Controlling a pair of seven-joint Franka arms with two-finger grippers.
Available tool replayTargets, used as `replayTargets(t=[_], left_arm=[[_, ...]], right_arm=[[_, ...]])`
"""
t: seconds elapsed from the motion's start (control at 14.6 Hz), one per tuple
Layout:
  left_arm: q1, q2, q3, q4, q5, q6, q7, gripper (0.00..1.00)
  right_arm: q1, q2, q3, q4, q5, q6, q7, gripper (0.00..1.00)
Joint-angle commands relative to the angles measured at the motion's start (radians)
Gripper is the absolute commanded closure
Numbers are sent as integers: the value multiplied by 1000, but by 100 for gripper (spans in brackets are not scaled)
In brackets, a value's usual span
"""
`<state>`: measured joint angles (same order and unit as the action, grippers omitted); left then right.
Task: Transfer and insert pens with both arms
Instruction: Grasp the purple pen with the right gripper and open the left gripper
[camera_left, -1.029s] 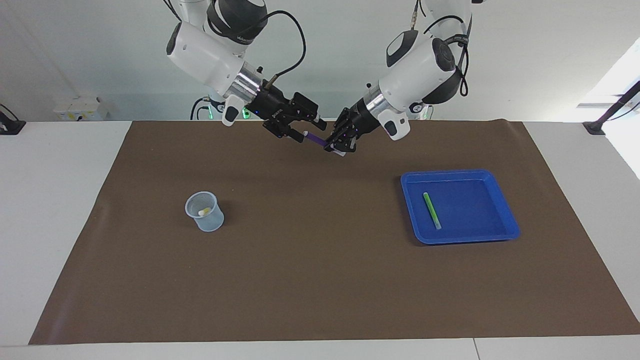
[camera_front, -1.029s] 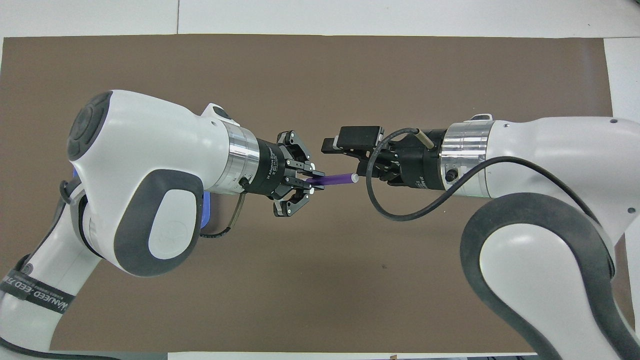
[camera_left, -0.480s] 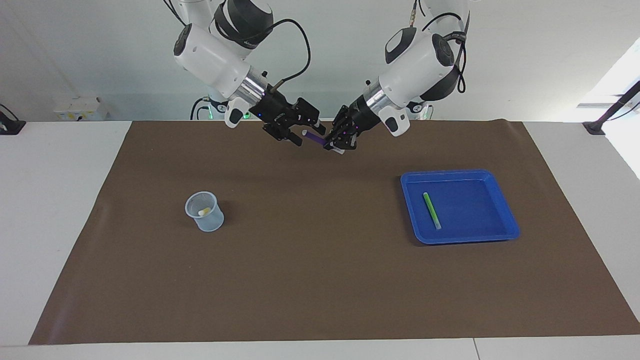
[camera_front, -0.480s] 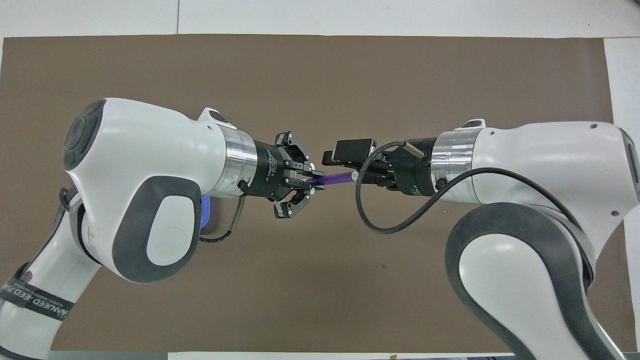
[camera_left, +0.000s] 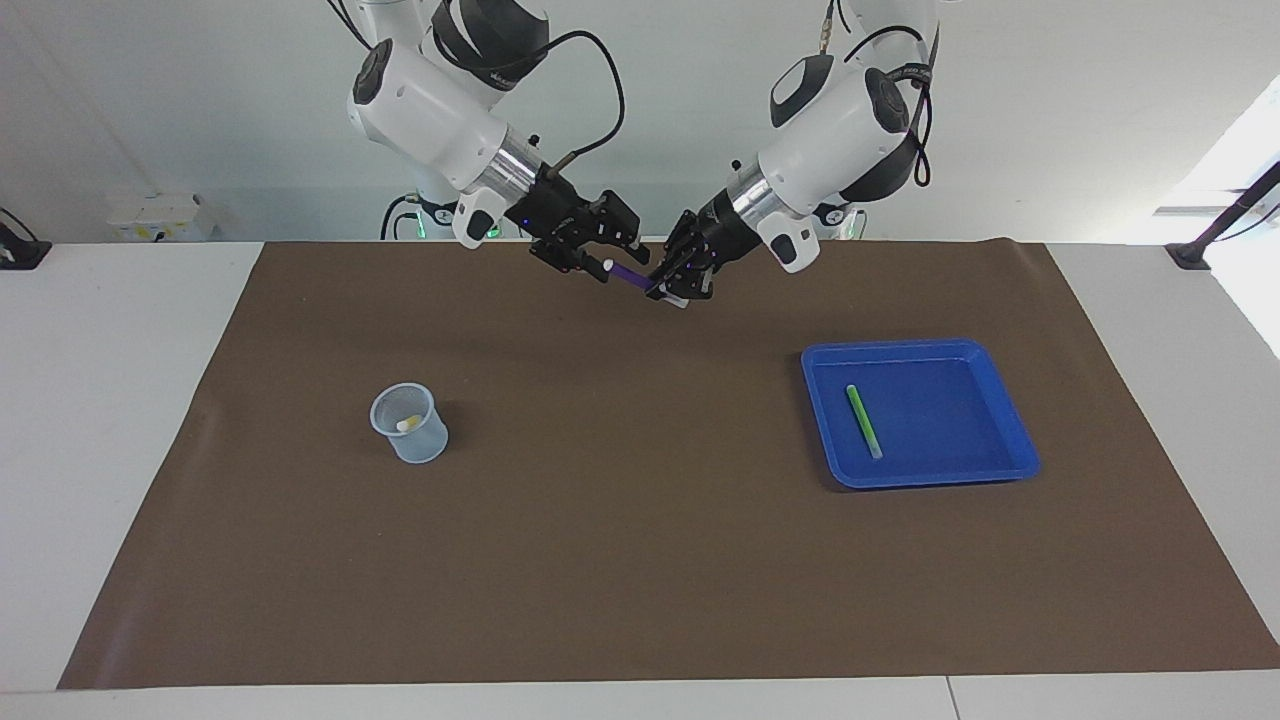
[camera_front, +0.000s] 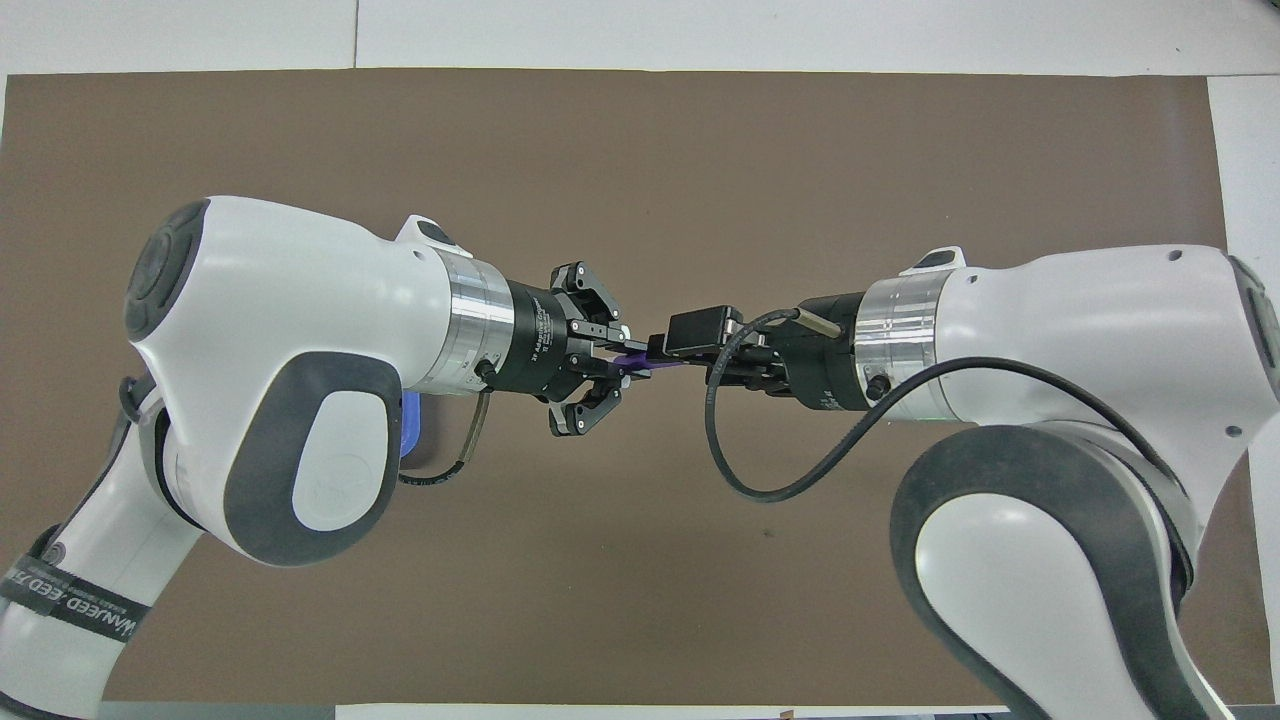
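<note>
My left gripper (camera_left: 668, 290) is shut on the lower end of the purple pen (camera_left: 628, 277), held slantwise in the air over the mat's edge nearest the robots. Its pale tip points at my right gripper (camera_left: 598, 268), which now surrounds that free end. In the overhead view the purple pen (camera_front: 640, 362) shows only as a short stretch between the two hands. The green pen (camera_left: 864, 421) lies in the blue tray (camera_left: 920, 346). A yellow pen (camera_left: 408, 424) sits in the clear cup (camera_left: 420, 446).
The blue tray stands toward the left arm's end of the brown mat (camera_left: 640, 560), the cup toward the right arm's end. A black bracket (camera_left: 1195, 252) sits at the table corner by the left arm.
My right gripper has moved in toward the left gripper until it covers the purple pen's pale tip. The left gripper has kept its grip, almost still.
</note>
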<state>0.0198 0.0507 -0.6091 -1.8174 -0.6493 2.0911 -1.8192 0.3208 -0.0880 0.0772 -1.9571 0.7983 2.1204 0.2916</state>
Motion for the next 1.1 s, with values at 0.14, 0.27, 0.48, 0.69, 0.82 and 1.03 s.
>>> replayTargets(t=[0.14,0.27,0.48,0.69,0.82,1.03], left_arm=[[3,-32,5,-29,-23,14,-5,100],[3,-32,5,-29,-23,14,-6,100],[3,-32,5,-29,-26,15,-5,100],[5,-32,5,-29,-27,15,-5,100],[5,-32,5,-29,-35,15,-5,100],[-4,-43,6,-31,-35,14,6,12]], right_arm=[[-3,-16,0,-16,-14,30,0,32],[-6,-15,0,-16,-13,32,1,32],[-6,-15,0,-16,-14,32,1,68],[-6,-15,0,-16,-13,30,3,100],[-6,-15,0,-16,-14,29,3,100],[-12,-15,0,-16,-13,23,1,100]])
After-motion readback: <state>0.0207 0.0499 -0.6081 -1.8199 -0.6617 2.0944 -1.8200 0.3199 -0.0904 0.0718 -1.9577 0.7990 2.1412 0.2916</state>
